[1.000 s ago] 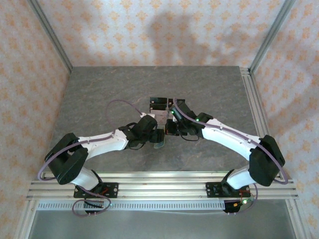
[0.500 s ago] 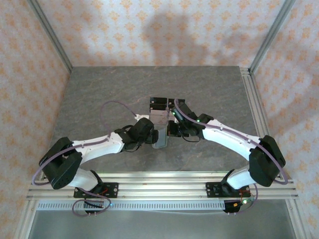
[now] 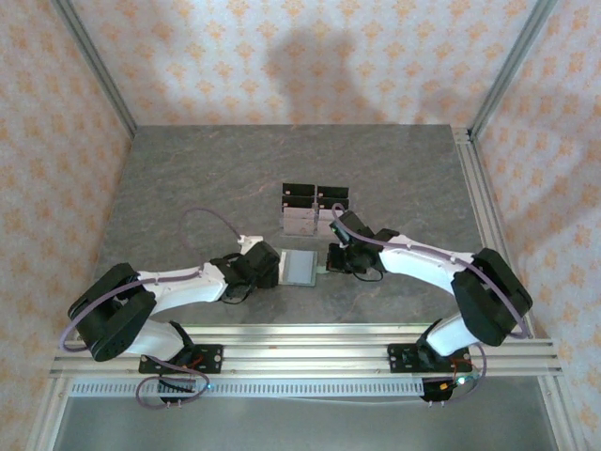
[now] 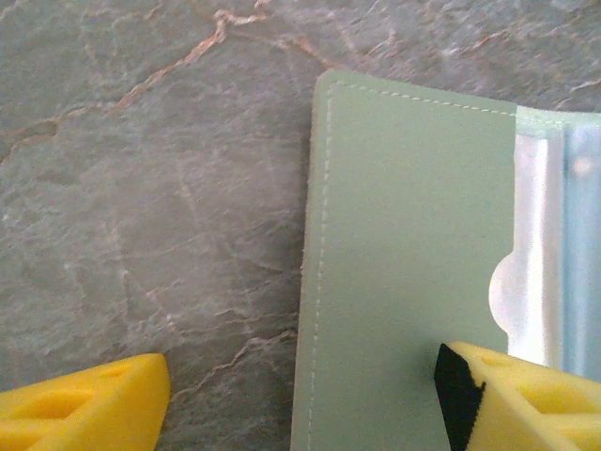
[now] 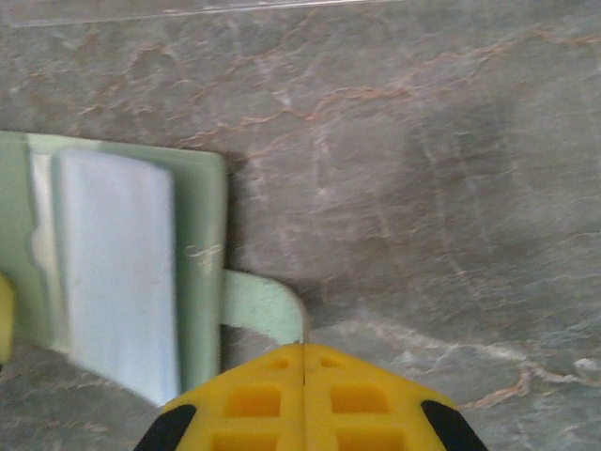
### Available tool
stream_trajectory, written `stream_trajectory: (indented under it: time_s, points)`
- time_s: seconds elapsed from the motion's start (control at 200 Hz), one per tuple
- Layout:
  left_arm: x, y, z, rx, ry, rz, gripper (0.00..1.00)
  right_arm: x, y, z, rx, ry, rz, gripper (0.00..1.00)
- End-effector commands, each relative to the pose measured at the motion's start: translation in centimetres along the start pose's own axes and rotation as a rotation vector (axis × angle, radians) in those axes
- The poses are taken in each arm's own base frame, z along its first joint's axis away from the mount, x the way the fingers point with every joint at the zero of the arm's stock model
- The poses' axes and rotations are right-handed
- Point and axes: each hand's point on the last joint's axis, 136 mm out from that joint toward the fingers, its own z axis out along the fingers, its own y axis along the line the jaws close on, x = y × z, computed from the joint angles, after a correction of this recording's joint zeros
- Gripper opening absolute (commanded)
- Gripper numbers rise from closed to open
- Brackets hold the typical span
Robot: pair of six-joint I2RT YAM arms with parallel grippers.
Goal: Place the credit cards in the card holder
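Setting the wallet (image 3: 299, 268) flat by the table's (image 3: 188, 188) near edge, no card in yet.
Left gripper (image 4: 300, 362) is hanging spread, right gripper (image 5: 302, 352) is pressing together.

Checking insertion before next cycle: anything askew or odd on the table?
Pale rectangular sleeve lies on the sage-green leather-like wallet, inside the wallet's edges. Closing tab lies open.

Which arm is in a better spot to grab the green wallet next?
Probably the left. The left fingers are open, straddling the green wallet's edge, so they could close on it. The right fingers are shut beside its tab.
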Motion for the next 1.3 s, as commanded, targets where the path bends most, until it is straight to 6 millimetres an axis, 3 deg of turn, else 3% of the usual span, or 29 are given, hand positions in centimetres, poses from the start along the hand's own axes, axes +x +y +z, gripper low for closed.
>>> stream_trajectory:
  time_s: [0.0,0.065,0.205,0.29,0.405,0.591,0.776,0.901,1.001,1.296]
  points:
    - [0.3,1.1,-0.3,-0.043,-0.013,-0.02,0.75,0.1,-2.0,1.2,0.077,-0.014,0.004,0.0]
    - [0.6,1.2,-0.2,-0.035,-0.009,-0.028,0.75,0.4,-2.7,1.7,0.1,-0.001,0.003,0.02]
    - [0.2,0.7,-0.9,0.005,-0.026,-0.048,0.75,0.4,-3.0,1.9,0.114,0.009,0.0,0.18]
    - [-0.7,0.2,-1.8,0.03,-0.048,-0.054,0.76,-0.1,-2.4,1.0,0.102,-0.001,-0.003,0.31]
    - [-2.5,-0.5,-3.6,0.066,-0.091,-0.065,0.78,-1.0,-1.2,-1.1,0.074,-0.033,-0.005,0.38]
    - [-5.3,-0.8,-6.4,0.067,-0.161,-0.064,0.83,-1.9,1.0,-4.9,-0.013,-0.08,0.012,0.44]
    - [-5.9,-0.8,-6.0,0.017,-0.127,0.01,0.84,-2.1,4.6,-6.7,-0.096,-0.074,-0.017,0.45]
    - [-5.5,0.0,-4.7,-0.03,-0.083,0.032,0.83,-1.6,7.1,-6.0,-0.121,-0.047,-0.056,0.47]
    - [-5.0,1.1,-3.7,-0.077,-0.046,0.036,0.83,-1.2,8.4,-4.3,-0.133,-0.019,-0.064,0.48]
    - [-2.9,3.0,-1.7,-0.156,0.017,0.04,0.82,-0.7,9.6,0.1,-0.138,0.038,-0.055,0.48]
